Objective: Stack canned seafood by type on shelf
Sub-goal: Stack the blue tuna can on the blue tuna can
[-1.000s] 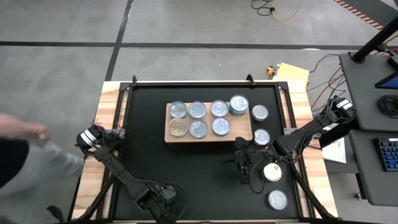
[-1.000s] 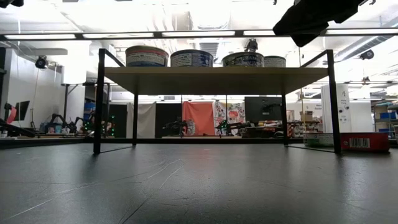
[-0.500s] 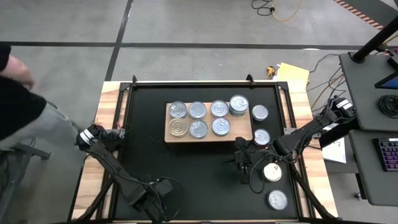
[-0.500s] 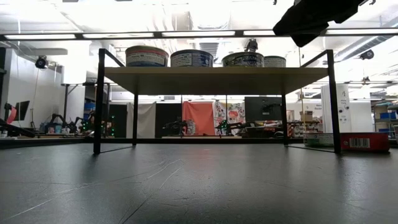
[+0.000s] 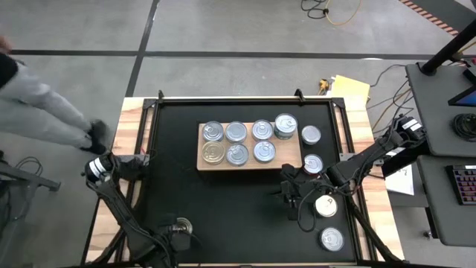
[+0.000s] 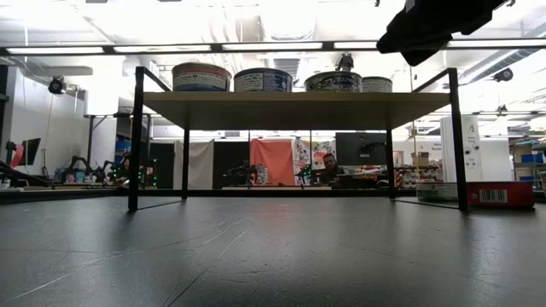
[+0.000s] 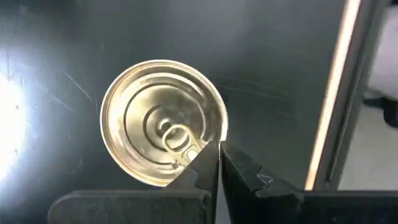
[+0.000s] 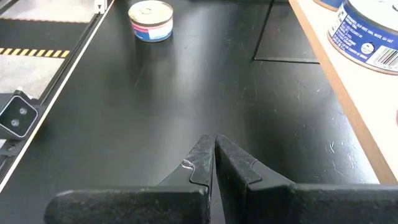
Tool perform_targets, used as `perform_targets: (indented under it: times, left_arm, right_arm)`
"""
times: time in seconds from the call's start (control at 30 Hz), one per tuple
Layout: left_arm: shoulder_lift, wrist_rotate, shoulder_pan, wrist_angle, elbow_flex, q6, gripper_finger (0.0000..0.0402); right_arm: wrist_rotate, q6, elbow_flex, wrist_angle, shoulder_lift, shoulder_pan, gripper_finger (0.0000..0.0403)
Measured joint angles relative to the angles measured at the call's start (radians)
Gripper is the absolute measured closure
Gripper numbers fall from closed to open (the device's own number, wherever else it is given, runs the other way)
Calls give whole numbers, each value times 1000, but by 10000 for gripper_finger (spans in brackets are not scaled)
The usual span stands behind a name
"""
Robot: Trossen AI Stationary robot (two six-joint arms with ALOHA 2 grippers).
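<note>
Round gold-lidded metal tin with pull tab, frame centre; left gripper fingers pressed together, empty, covering its lower rim.

Seven upright tins on light-wood shelf, two rows. Four more right of shelf; one gold-lidded tin near front-left edge.

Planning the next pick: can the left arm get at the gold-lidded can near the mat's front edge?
Probably yes. The left gripper hangs right above the gold-lidded can, nothing between them, but its fingers are shut and must open first.
</note>
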Motion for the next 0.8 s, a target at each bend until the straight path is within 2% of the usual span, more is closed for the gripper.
perform_targets:
  times: [0.43, 0.8]
  left_arm:
    - [0, -7, -25, 89, -79, -85, 401]
    - [-2, -134, -88, 133, -125, -198, 401]
  right_arm:
    - [5, -8, -1, 26, 24, 0, 394]
    - [8, -8, -1, 27, 28, 0, 394]
